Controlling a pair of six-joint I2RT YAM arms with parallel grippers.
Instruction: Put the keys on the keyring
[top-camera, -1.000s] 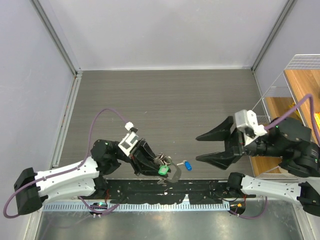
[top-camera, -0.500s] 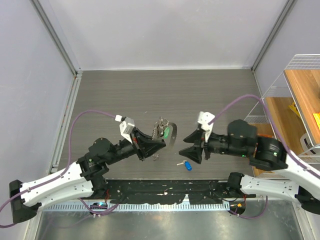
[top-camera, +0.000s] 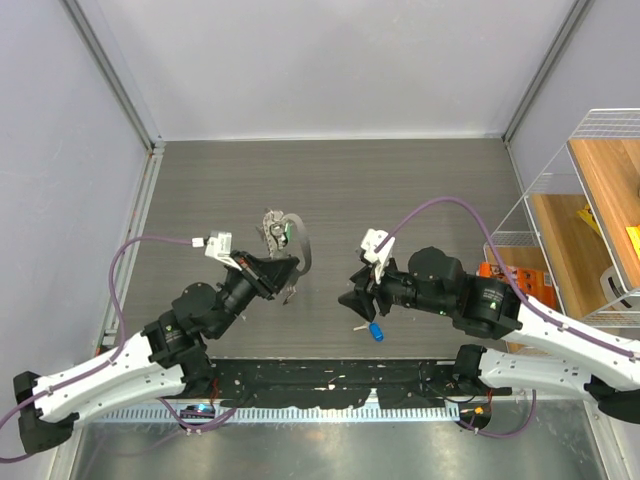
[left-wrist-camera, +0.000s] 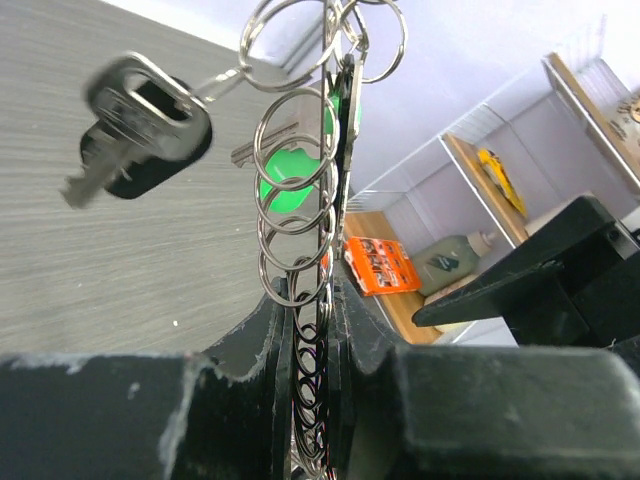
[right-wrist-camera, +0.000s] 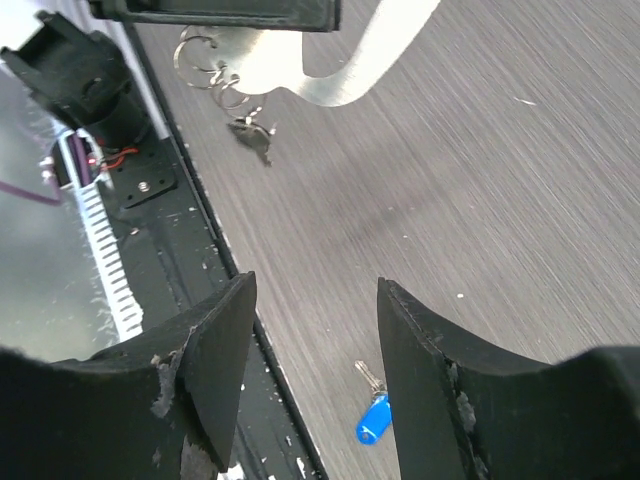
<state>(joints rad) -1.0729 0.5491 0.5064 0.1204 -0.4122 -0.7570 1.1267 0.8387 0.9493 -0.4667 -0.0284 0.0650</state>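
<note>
Left gripper (top-camera: 284, 264) is clamped on the keyring (left-wrist-camera: 300, 205), up over the table (top-camera: 420, 190) middle. Right gripper (right-wrist-camera: 315, 290) hangs partly open above the blue key (right-wrist-camera: 372, 418) by the near edge; I'd drop straight down and pinch its plastic head.

1. keyring (top-camera: 301, 247): a silvery metal loop carrying stacked split rings (left-wrist-camera: 292, 235), is being clamped at one end by the left gripper (top-camera: 284, 268).
2. black key (left-wrist-camera: 148, 122) and green key (left-wrist-camera: 283, 188): are hanging from the keyring's split rings.
3. blue key (top-camera: 375, 331): is lying flat and loose, well apart from the keyring.
</note>
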